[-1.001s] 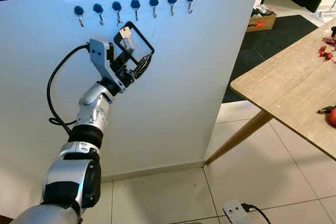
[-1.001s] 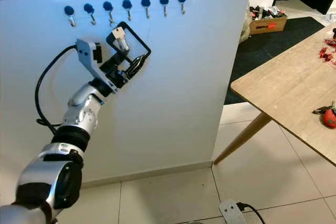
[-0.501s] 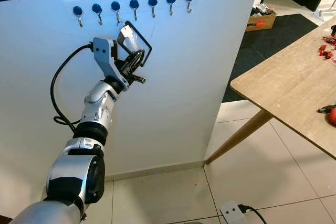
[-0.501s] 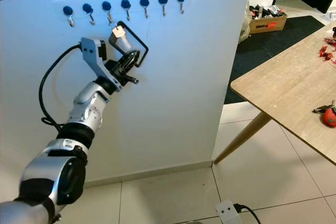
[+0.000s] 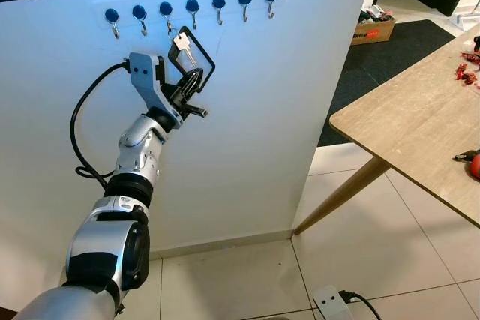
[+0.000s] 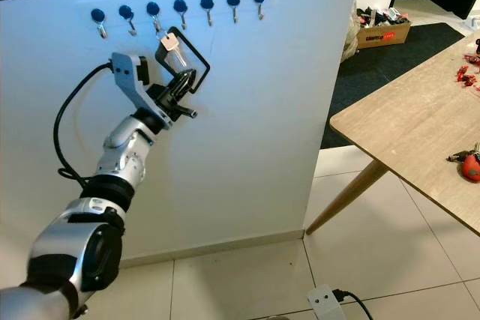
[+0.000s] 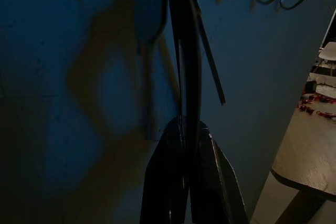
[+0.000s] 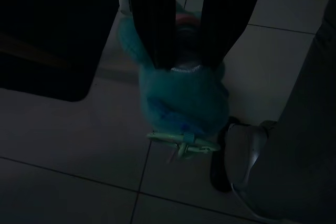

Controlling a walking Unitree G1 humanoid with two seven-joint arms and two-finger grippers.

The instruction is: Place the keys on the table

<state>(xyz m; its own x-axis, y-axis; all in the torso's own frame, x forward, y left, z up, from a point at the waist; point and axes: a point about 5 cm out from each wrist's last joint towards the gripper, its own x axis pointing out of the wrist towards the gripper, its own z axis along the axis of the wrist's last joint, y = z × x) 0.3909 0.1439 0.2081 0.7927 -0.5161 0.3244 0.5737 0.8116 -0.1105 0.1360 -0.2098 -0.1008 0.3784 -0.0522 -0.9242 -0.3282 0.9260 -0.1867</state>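
The light wooden table (image 5: 420, 125) with slanted legs stands on pale floor tiles (image 5: 360, 252); small red items (image 5: 466, 74) and a red-and-black tool (image 6: 466, 164) lie on it.

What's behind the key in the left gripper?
Behind the key held up by the left gripper is the white wall, just below the row of blue-knobbed hooks. The gripper's fingers cover the wall beside it.

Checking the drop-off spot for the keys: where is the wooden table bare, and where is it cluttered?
The table is bare across its near corner and middle, from the rounded corner back. Clutter sits along the far right: small red pieces at the back and a red tool near the front edge.
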